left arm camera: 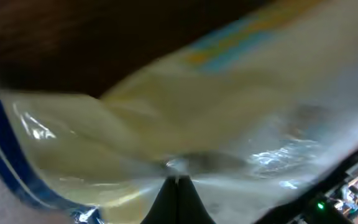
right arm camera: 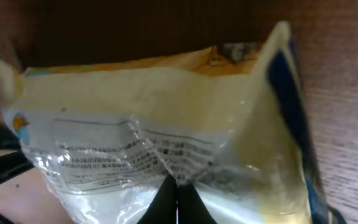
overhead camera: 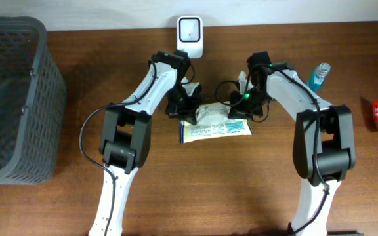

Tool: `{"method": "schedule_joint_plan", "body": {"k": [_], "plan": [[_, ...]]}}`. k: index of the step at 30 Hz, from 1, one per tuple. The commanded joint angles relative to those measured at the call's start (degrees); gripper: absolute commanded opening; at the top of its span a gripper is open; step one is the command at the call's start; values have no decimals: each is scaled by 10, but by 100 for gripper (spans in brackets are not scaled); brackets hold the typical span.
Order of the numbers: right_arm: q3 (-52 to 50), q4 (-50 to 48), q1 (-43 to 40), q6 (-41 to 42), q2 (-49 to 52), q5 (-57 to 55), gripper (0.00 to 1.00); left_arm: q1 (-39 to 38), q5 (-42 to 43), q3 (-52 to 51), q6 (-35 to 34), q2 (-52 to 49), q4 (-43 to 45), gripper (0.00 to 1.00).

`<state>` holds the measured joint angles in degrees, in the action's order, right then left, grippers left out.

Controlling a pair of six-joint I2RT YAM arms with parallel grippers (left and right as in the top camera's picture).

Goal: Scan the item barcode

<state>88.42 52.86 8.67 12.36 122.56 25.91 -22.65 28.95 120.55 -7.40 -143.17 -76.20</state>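
Together, left fingers (left arm camera: 168,208) and right fingers (right arm camera: 166,205) pinch the pouch (overhead camera: 215,124), basket (overhead camera: 44,98) apart.

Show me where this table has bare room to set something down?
Bare brown wooden table lies in front of the pale yellow plastic packet, between left arm and right arm, and between the grey mesh basket and the left arm. Crowded at the back: left claw and right claw pinch the packet below the white scanner, blue bottle beside.
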Motion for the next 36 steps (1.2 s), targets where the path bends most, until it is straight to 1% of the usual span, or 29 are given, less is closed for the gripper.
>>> {"method": "schedule_joint_plan", "body": {"k": [1,2,3,4,6,9,12,13,14,15,16,17,18,21,24,29,30,31,32,33,34,35,36], "plan": [[-35,-6,0,60,6,-154,4,10,-158,-37,-59,-5,20,0],[-34,6,0,66,6,-215,4,14,-231,-36,-89,-5,12,0],[-28,21,-1,66,5,-251,4,19,-284,-30,-111,-3,-1,0],[-19,33,-1,66,5,-270,4,25,-317,-21,-121,-3,-12,0],[9,58,0,66,5,-301,4,40,-332,7,-124,-3,-31,0],[77,111,0,61,5,-318,4,59,-313,69,-123,-2,-69,0],[168,179,0,48,5,-318,16,74,-261,140,-122,-2,-106,0],[190,195,0,45,5,-315,19,76,-226,154,-110,-2,-109,0],[219,216,-1,43,5,-308,24,76,-172,161,-80,-2,-106,2],[236,226,-1,39,5,-298,27,75,-116,160,-47,-2,-99,25],[244,230,-1,35,5,-288,35,71,-69,155,-16,-3,-91,62],[246,230,-1,26,5,-270,46,68,-40,147,6,-3,-82,94],[246,230,-1,24,5,-259,57,64,-19,139,23,-3,-73,99],[241,231,-1,24,6,-243,59,54,12,108,32,-3,-50,99],[241,240,-1,13,6,-237,60,44,41,58,45,-3,-7,99],[240,248,-1,14,6,-235,60,33,48,-11,45,-3,49,100],[239,248,-1,14,6,-231,59,32,48,-22,45,-3,62,98],[236,247,0,14,6,-223,53,30,48,-28,45,-3,73,84],[233,247,0,14,6,-216,48,30,48,-32,45,-3,81,67],[228,247,0,14,6,-210,43,29,48,-33,45,-3,86,58],[220,245,0,14,6,-205,43,29,48,-33,45,-3,88,52],[210,241,0,14,6,-204,43,29,48,-33,45,-3,92,49],[198,236,0,14,6,-204,43,29,48,-33,45,-3,94,50]]}}
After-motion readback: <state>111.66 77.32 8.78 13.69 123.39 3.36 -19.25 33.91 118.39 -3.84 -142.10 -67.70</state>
